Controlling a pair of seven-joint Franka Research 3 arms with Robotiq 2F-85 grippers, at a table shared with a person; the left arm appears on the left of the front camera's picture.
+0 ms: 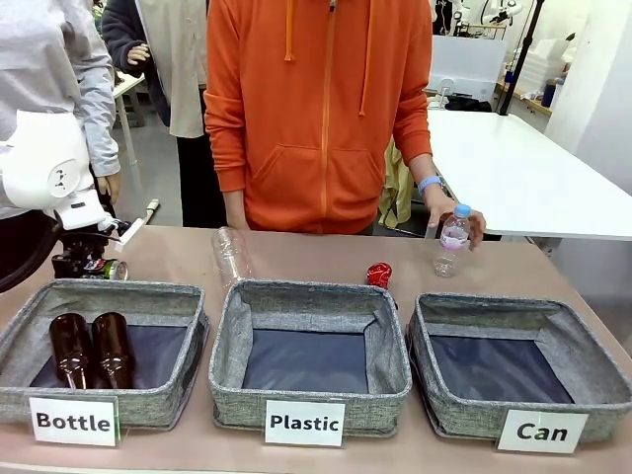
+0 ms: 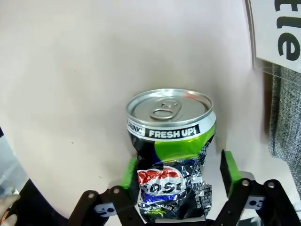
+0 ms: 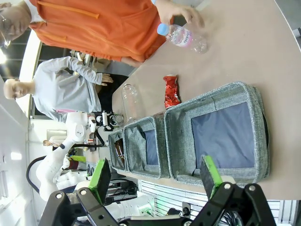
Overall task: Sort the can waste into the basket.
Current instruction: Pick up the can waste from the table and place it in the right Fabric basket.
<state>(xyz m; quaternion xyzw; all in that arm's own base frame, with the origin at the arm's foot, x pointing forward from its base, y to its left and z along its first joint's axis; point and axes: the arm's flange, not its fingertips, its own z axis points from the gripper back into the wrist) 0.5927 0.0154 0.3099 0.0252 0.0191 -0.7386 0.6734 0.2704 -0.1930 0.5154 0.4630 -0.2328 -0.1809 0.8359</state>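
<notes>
Left gripper (image 2: pixel 179 169) — pads open around the dark can (image 2: pixel 171 141), whose lower end is hidden between the fingers. Bare table ahead; Bottle basket (image 2: pixel 284 127) edge close at one side, cut off.
Right gripper (image 3: pixel 155 172) — jaws wide, empty. Can basket (image 3: pixel 211 99) ahead; red can (image 3: pixel 171 91) beyond it on open table.

From the front, the left gripper (image 1: pixel 96 263) hides most of the dark crushed printed metal can (image 1: pixel 116 269); the wrist view crops its base.
</notes>
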